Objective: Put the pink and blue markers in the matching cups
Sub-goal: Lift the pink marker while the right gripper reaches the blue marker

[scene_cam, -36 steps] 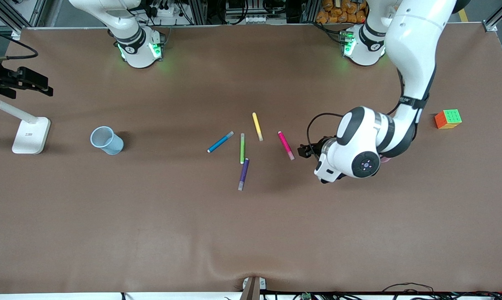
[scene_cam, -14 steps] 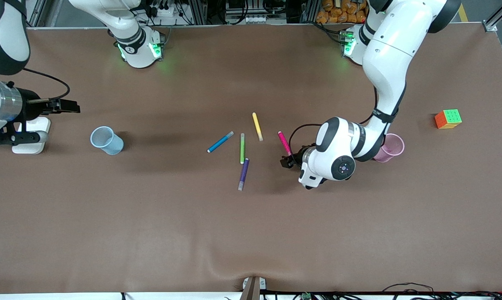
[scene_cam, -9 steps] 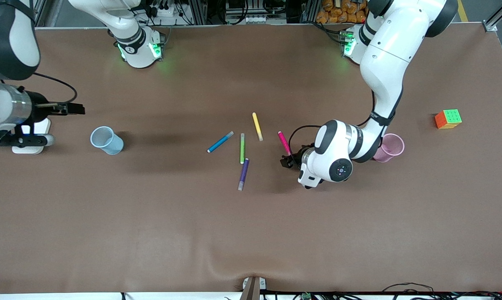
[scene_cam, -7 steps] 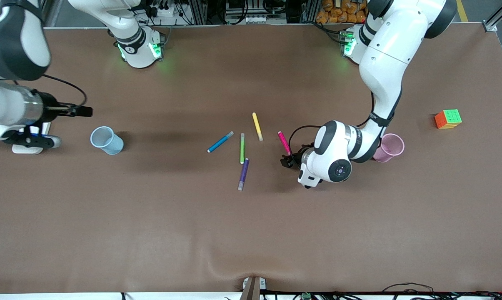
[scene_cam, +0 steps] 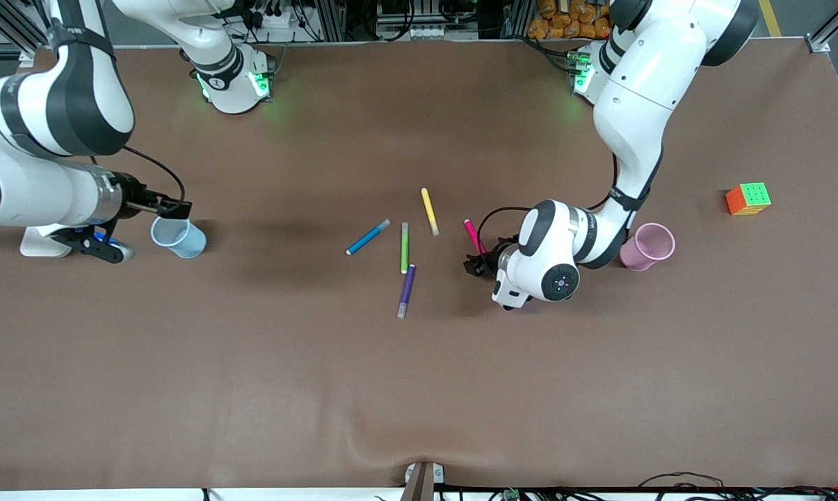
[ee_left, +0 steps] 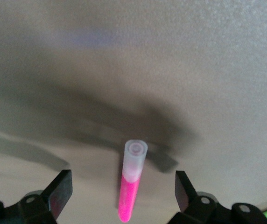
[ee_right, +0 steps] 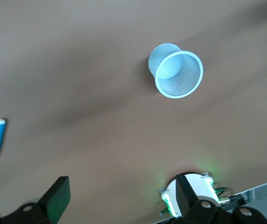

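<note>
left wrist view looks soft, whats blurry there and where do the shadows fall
Left wrist view: the pink marker is soft-edged between the open left gripper, over a dark smeared shadow. Front view: the arms' shadows spread across the table by the markers.

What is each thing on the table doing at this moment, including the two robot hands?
left gripper: open, straddling the pink marker
pink marker: lying flat, not yet gripped
pink cup: upright, empty
right gripper: open, above the blue cup
blue cup: upright, empty
blue marker: lying flat, untouched
green, yellow, purple pens: lying flat
</note>
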Action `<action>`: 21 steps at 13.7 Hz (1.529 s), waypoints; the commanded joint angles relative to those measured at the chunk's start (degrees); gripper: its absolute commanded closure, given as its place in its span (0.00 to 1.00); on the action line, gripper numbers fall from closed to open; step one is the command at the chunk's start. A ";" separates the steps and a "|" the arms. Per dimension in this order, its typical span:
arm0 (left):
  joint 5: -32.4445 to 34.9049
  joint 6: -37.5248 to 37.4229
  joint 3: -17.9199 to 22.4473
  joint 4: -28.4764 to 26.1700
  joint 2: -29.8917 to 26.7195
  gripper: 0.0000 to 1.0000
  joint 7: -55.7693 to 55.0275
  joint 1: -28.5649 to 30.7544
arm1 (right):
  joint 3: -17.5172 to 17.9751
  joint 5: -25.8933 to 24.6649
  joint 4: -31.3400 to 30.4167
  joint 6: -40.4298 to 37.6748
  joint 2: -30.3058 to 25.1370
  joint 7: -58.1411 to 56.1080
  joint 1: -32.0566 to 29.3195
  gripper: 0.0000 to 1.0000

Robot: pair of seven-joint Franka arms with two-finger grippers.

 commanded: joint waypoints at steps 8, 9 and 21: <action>-1.20 3.82 0.28 -0.40 1.01 0.83 -0.59 -0.82 | 10.58 3.99 -12.22 10.93 -4.20 22.72 0.30 0.00; -1.29 3.82 0.28 -0.40 0.92 0.93 -0.67 -0.73 | 11.99 3.99 -13.18 12.69 -4.20 25.71 0.30 0.00; -0.94 -0.56 0.81 0.21 -3.11 1.00 -1.03 1.81 | 22.19 6.45 -26.01 36.41 -4.12 46.12 0.39 0.00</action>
